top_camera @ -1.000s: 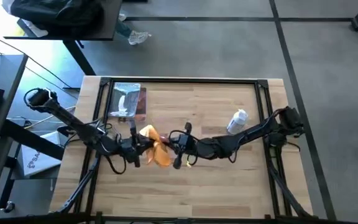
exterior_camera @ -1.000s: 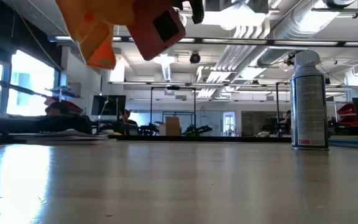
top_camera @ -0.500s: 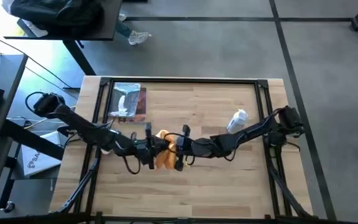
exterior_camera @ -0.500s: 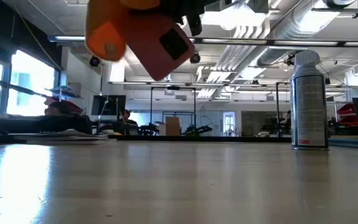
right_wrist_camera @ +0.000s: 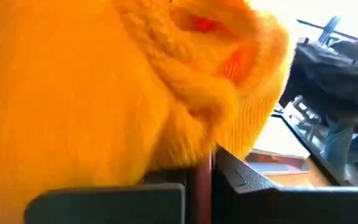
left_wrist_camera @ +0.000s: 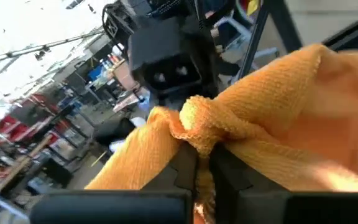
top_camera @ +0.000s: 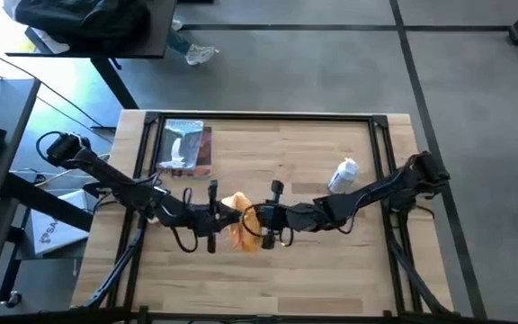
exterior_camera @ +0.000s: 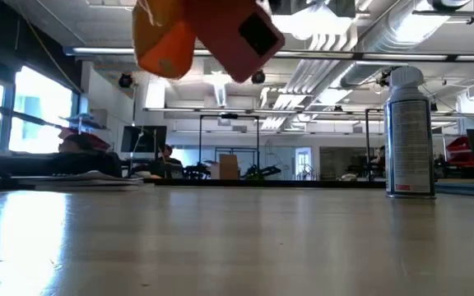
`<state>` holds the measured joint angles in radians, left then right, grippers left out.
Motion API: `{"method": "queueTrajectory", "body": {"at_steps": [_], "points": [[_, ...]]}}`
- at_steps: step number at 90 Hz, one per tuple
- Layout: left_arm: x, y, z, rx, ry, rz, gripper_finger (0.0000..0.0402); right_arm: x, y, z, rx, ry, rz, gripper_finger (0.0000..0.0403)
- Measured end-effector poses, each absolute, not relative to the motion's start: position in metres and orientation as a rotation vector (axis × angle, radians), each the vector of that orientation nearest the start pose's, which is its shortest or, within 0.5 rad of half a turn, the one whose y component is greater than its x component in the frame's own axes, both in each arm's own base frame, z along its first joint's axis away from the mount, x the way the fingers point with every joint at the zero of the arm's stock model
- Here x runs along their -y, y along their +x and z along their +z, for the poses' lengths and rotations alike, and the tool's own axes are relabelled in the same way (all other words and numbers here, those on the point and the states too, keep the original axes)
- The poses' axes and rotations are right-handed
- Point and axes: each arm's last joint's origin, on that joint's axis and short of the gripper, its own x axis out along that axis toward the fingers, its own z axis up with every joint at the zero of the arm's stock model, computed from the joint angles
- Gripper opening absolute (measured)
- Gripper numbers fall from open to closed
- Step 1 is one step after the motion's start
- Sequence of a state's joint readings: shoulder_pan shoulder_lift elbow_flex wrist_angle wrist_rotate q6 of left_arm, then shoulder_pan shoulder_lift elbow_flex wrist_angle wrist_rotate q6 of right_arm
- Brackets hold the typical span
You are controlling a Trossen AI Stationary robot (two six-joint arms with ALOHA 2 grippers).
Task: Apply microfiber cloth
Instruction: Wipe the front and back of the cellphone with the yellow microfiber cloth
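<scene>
The orange-yellow microfiber cloth (top_camera: 239, 225) hangs bunched above the table's middle, between my two grippers. My left gripper (top_camera: 226, 217) reaches in from the left and is shut on it. My right gripper (top_camera: 261, 222) comes from the right, shut on a flat pinkish-red phone with a dark square (exterior_camera: 241, 33). In the low view the cloth (exterior_camera: 163, 41) lies against the phone's side, both high above the tabletop. The cloth (right_wrist_camera: 104, 93) fills the right wrist view and hides most of the phone. My left gripper pinches a bunched fold of the cloth (left_wrist_camera: 197, 127) between its two fingers, coming level from the table's left. The cloth is lifted clear and spreads beyond the fingers against the phone. My right gripper comes level from the table's right. A thin reddish edge (right_wrist_camera: 199, 167) shows between its fingers; the cloth hides the rest. The phone is lifted clear and tilted.
A white spray can (top_camera: 343, 174) stands upright at the right (exterior_camera: 408, 131). A silvery packet with a brown edge (top_camera: 185, 147) lies at the far left. The wooden tabletop (top_camera: 313, 270) lies bare near its front edge.
Both grippers have gone toward the table's right edge, the left one farther, closing on the right one. The cloth, earlier spread between them, is now bunched against the phone. Cloth and phone have stayed clear of the table.
</scene>
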<state>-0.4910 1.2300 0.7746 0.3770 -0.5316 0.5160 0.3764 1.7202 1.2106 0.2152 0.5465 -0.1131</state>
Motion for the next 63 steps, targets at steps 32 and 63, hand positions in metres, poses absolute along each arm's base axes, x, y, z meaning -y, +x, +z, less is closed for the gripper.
{"method": "queueTrajectory", "body": {"at_steps": [32,63], "points": [[0.111,0.237,0.294,-0.112,0.444,0.019,0.0003,-0.147,0.352,0.283,-0.287,-0.54,-0.113,0.0],[0.104,0.237,0.272,-0.19,0.283,0.034,0.0003,-0.154,0.346,0.28,-0.355,-1.04,-0.06,0.0]]}}
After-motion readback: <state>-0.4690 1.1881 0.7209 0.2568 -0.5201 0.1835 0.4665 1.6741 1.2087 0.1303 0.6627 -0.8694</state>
